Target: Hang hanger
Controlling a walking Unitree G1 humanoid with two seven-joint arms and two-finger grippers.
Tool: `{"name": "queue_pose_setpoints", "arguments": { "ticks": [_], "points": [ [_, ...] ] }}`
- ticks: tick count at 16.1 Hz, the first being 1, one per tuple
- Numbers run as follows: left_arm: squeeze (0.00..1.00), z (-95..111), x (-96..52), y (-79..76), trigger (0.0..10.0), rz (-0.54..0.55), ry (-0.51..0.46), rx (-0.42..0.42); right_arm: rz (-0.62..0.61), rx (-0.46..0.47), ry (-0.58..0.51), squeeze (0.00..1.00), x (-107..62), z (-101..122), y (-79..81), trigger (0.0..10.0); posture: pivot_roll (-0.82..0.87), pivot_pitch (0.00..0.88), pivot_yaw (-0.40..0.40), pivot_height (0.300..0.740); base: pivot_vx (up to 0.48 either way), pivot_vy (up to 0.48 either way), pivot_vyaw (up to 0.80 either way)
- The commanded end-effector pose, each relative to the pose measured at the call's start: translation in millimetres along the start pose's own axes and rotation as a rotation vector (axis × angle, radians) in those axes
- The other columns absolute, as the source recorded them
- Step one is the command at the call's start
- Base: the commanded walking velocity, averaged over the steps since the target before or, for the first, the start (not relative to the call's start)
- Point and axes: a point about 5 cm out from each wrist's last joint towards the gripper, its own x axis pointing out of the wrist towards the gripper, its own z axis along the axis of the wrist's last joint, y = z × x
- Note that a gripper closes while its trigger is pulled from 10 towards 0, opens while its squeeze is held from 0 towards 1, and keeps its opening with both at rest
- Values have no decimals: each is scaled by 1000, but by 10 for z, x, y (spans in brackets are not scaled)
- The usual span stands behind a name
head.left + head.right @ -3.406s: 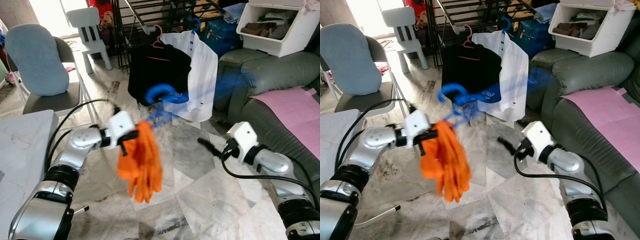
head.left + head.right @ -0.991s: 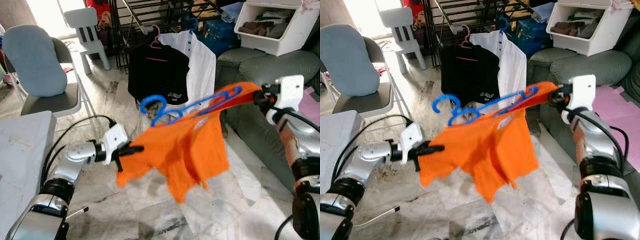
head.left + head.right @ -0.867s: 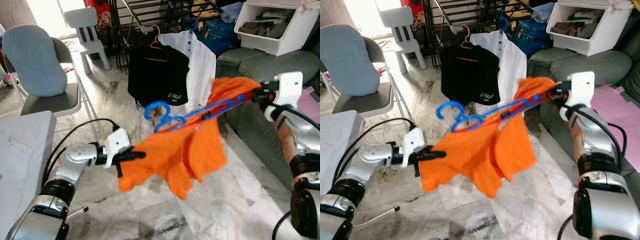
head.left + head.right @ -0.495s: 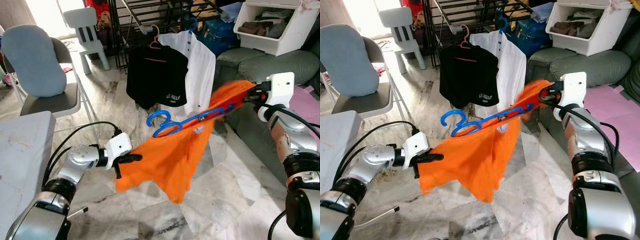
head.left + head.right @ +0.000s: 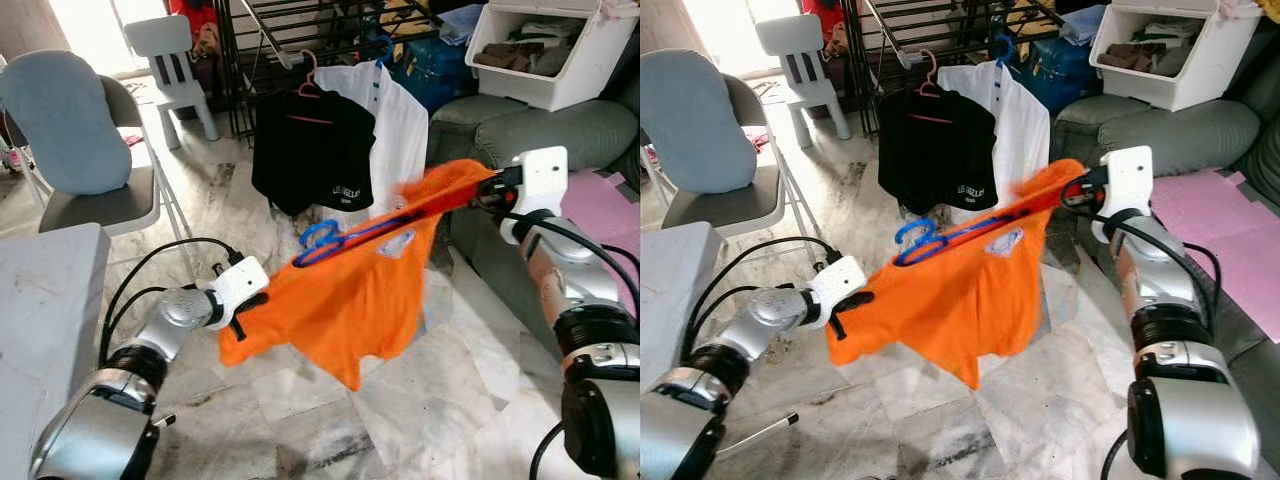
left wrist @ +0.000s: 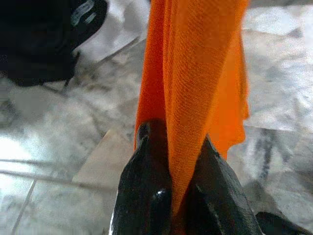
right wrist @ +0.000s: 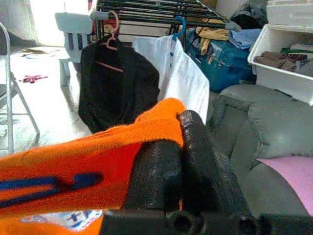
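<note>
Holding orange T-shirt (image 5: 350, 290) stretched between both claws. Left gripper (image 6: 171, 196) clamped on shoulder side; right gripper (image 7: 178, 147) clamped on shoulder end, high. Blue hanger (image 5: 345, 235) lies between them inside neckline, hook toward left gripper, gripped by neither. Your risk: hanger slides out if cloth slackens or tilts. Drying rack (image 5: 940, 20) beyond; hung black shirt (image 5: 935, 150) may snag.

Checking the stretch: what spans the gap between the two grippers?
The orange shirt on its blue hanger stretches from left gripper to right gripper, seen in both eye views.
</note>
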Motion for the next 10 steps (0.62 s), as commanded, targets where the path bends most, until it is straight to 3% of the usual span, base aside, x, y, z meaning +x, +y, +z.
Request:
{"name": "queue_pose_setpoints", "arguments": {
  "ticks": [1,4,5,8,10],
  "points": [
    [0,-224,-84,74,0,77,101,-68,-56,-28,-101,0,-1,256,-130,0,-196,0,42,740,0,0,0],
    [0,13,57,61,0,230,-14,-271,34,-71,-77,0,15,148,94,0,-194,0,41,740,0,0,0],
    [0,13,57,61,0,230,-14,-271,34,-71,-77,0,15,148,94,0,-194,0,41,740,0,0,0],
    [0,195,187,-55,0,283,-90,-483,107,-148,-42,0,-4,-27,335,0,-185,0,43,740,0,0,0],
    [0,247,238,-141,0,262,-99,-504,159,-166,-25,0,-28,-127,487,0,-182,0,44,740,0,0,0]
  ]
}}
